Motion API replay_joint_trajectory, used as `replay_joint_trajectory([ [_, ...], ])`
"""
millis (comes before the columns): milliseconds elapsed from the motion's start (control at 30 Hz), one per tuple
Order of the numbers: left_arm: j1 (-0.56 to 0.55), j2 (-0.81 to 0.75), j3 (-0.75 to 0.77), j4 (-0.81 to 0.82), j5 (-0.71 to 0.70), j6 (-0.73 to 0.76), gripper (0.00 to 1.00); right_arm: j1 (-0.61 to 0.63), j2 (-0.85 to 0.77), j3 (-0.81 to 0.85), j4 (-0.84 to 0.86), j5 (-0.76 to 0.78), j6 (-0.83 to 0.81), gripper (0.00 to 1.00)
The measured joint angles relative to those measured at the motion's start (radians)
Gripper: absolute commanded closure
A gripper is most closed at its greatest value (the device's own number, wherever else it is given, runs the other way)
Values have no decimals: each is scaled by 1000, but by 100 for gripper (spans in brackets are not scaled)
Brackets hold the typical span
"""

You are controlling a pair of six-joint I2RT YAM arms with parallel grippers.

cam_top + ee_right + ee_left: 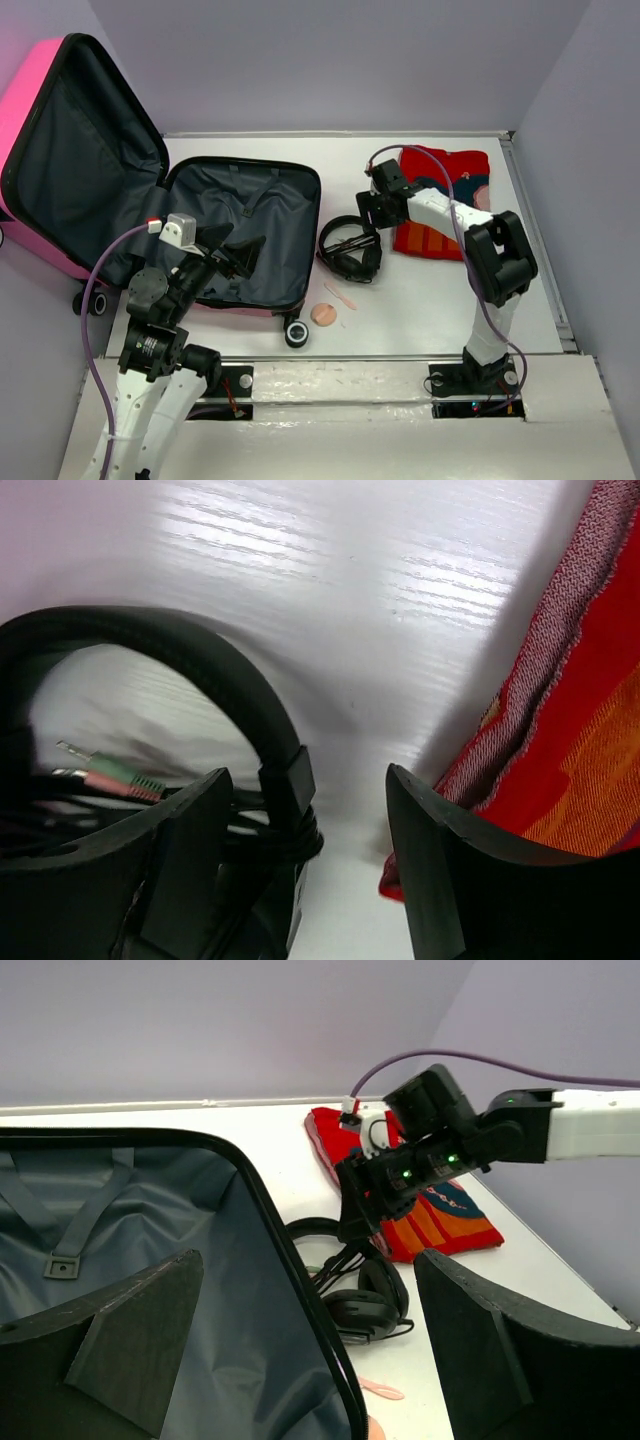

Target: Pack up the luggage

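Observation:
The pink luggage lies open at the left, its grey-lined tray flat on the table and its lid raised. Black headphones with a coiled cable lie just right of the tray; they also show in the left wrist view and the right wrist view. A red and orange folded cloth lies further right. My right gripper is open, low over the headband, jaws straddling it beside the cloth. My left gripper is open and empty over the tray's middle.
A round tan disc and a thin pink strip lie on the table by the luggage's front wheel. Grey walls close the back and both sides. The table's raised front rail runs before the arm bases.

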Motion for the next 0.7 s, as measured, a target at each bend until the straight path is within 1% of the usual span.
replay_joint_trajectory([
  [33, 0, 0, 0, 0, 0, 0, 2, 0, 32, 10, 3, 6, 0, 41],
  [67, 0, 0, 0, 0, 0, 0, 2, 0, 53, 18, 3, 10, 0, 48],
  [100, 0, -1, 0, 0, 0, 0, 2, 0, 76, 28, 7, 11, 1, 57],
  [133, 0, -1, 0, 0, 0, 0, 2, 0, 95, 36, 12, 10, 3, 78],
  [167, 0, -1, 0, 0, 0, 0, 2, 0, 107, 40, 16, 10, 0, 87],
  [200, 0, -2, 0, 0, 0, 0, 2, 0, 121, 43, 25, 1, 0, 91],
  [233, 0, -3, 0, 0, 1, 0, 2, 0, 126, 43, 27, 3, -8, 93],
  [333, 0, -4, 0, 0, 3, 0, 3, 0, 117, 42, 35, 4, 6, 93],
  [467, 0, -4, 0, 0, 3, 0, 3, 6, 28, 23, 38, 31, 13, 93],
  [567, 0, -6, 0, 0, 3, -1, 4, 29, -105, 21, 40, 68, 20, 93],
  [633, 0, -8, 0, 0, 0, -2, 5, 70, -216, 27, 47, 105, 30, 93],
  [700, 0, -10, 0, 0, -10, -8, 6, 119, -286, 55, 52, 117, 42, 93],
])
